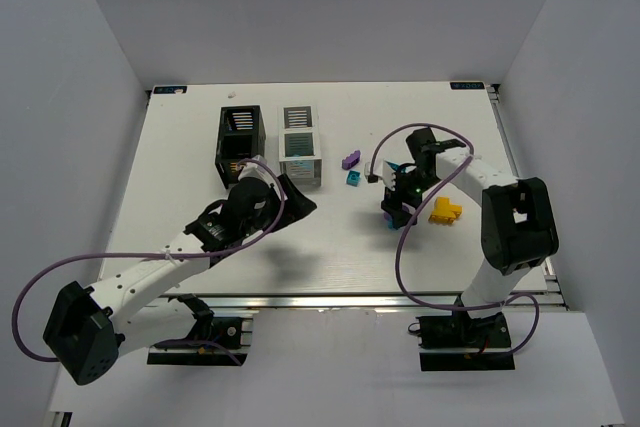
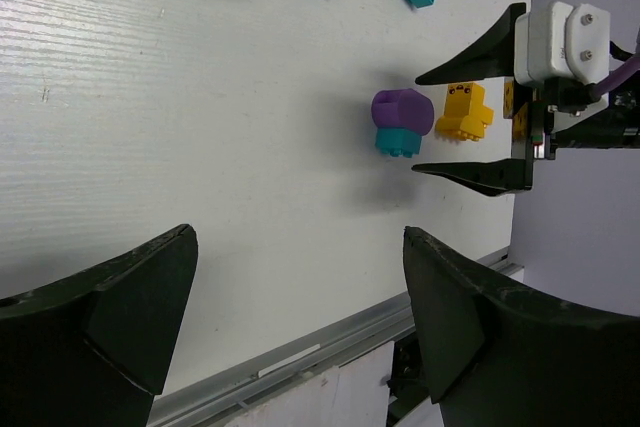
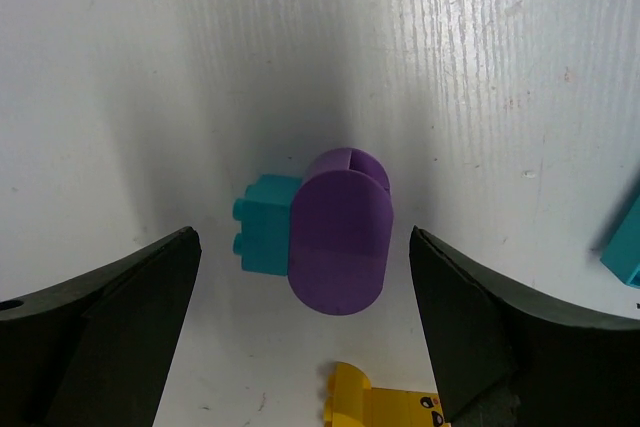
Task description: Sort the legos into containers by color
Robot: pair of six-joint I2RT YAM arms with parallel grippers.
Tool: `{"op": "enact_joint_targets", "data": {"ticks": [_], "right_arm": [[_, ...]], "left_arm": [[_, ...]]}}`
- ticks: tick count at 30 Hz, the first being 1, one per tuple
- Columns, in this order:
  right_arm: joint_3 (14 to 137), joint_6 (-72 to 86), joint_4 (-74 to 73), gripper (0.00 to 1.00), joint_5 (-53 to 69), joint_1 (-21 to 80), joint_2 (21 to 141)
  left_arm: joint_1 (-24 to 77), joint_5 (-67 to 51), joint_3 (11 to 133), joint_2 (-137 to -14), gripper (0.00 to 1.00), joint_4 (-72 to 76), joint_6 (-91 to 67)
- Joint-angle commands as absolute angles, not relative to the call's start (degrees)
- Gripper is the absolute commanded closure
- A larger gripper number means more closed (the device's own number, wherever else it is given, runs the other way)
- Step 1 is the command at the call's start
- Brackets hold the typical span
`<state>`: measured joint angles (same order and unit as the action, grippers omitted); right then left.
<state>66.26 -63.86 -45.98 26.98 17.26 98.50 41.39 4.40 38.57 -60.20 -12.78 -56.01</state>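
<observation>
Right hand (image 3: 300, 252): fingers apart, one on each side of a purple brick (image 3: 338, 232) that touches a teal brick (image 3: 262, 237); no contact with either. Both lie on the worktop (image 1: 170, 177), right of centre in the top view, with a yellow brick (image 1: 446, 211) just to their right.

Left hand (image 2: 300, 282): fingers apart, holding nothing, just below the black container (image 1: 240, 142) and white container (image 1: 301, 147). These stand side by side at upper centre. A second purple brick (image 1: 351, 159) and second teal brick (image 1: 353, 178) lie right of the white container.
</observation>
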Motion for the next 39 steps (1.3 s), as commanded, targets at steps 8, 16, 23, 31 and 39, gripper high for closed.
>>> {"op": "enact_joint_targets", "data": {"ticks": [8,16,23,31,39], "right_arm": [[63.90,-57.92,-38.06,0.10,22.85,18.54,99.05],[62.58,-55.81,-36.91,0.19,21.01,19.07,99.84],[62.31,-55.46,-38.23,0.37,21.53,19.07,99.58],[64.77,-55.90,-43.32,0.71,25.66,19.16,99.67],[69.34,-54.85,-50.44,1.00,33.30,19.16,98.88]], "left_arm": [[41.66,5.27,38.50,-59.24,0.06,-11.16,-57.39],[41.57,4.66,37.09,-58.36,0.04,-8.18,-59.06],[41.66,3.34,36.30,-58.36,0.04,-5.71,-59.85],[41.57,2.81,35.33,-57.57,0.04,-4.39,-60.38],[41.57,1.67,34.54,-56.86,0.04,-2.46,-60.38]]}}
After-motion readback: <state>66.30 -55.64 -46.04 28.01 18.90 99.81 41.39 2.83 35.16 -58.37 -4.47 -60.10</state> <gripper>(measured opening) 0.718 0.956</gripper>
